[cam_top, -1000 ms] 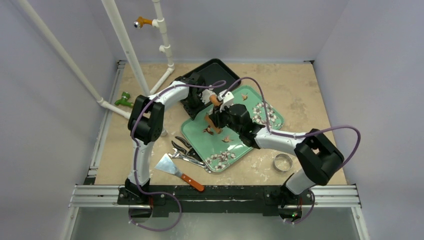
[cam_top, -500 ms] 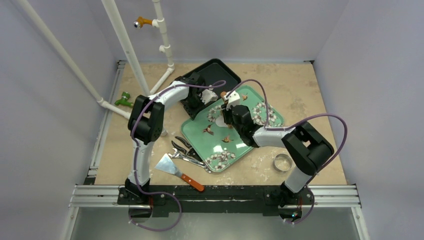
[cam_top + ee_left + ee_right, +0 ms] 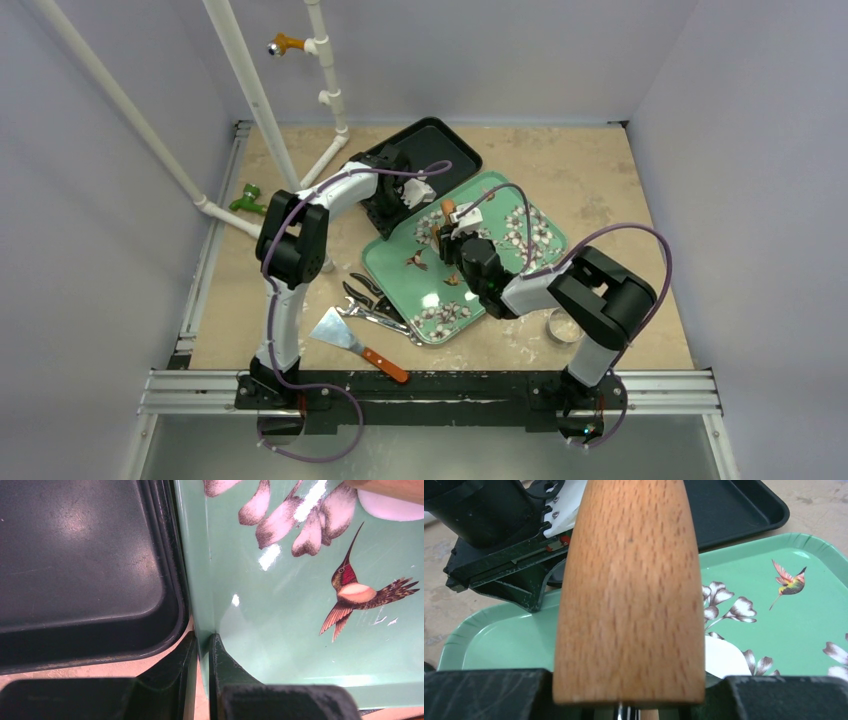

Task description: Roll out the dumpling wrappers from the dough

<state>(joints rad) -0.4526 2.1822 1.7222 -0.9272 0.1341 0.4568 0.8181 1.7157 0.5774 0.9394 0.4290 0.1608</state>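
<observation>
A thin white dumpling wrapper [image 3: 725, 657] lies on the green bird-and-blossom tray [image 3: 500, 290], partly hidden under a wooden rolling pin [image 3: 631, 580]. My right gripper [image 3: 629, 682] is shut on the pin's middle, between its two wooden ends, one up and one down at the tray. In the left wrist view the wrapper [image 3: 390, 506] shows at the top right, with the pin's edge above it. My left gripper [image 3: 204, 652] is shut on the green tray's rim [image 3: 197, 580], one finger inside and one outside. From above, the pin [image 3: 449, 210] sits over the tray's far left part.
A black tray [image 3: 440, 140] lies behind the green one, touching it. A metal ring [image 3: 566, 325] sits right of the green tray. A scraper with an orange handle [image 3: 357, 343] and a metal wrench [image 3: 375, 300] lie at the left front. White pipes [image 3: 250, 90] stand at the back left.
My right arm has folded in, its elbow swinging left and back, and the pin has shifted a little right and back over the tray. The left arm has not moved.
</observation>
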